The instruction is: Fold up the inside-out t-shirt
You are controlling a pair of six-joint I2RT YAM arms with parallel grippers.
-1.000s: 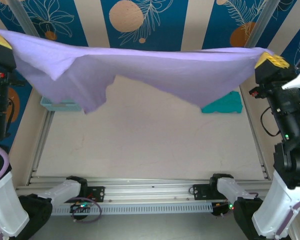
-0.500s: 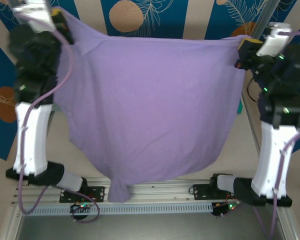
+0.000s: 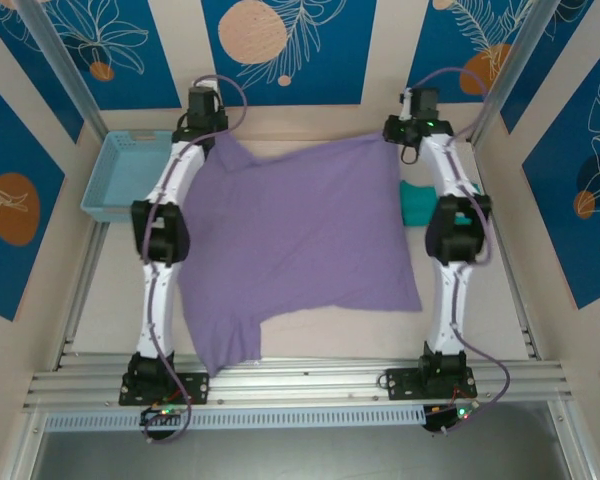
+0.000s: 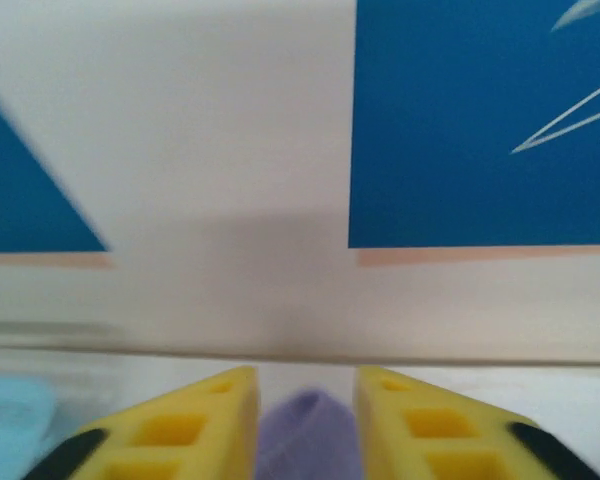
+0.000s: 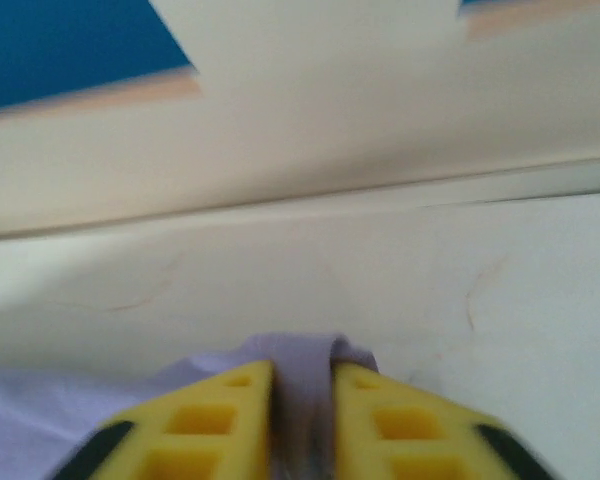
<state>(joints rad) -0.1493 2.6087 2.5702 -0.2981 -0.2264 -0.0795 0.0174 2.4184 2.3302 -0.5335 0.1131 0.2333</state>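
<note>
The inside-out t-shirt [image 3: 300, 230] is spread on the desk [image 3: 380, 332], its far corners lodged in the slightly parted left hand [image 4: 305, 388] and right hand [image 5: 302, 378], grip unclear, so snagged fabric could be dragged askew on withdrawal.

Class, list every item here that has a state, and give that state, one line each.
lavender t-shirt: spread flat, unfolded
light blue basket: upright, looks empty
teal garment: crumpled, partly hidden
left pincer: parted around shirt fabric
right pincer: narrowly parted, fabric between, grip unclear
</note>
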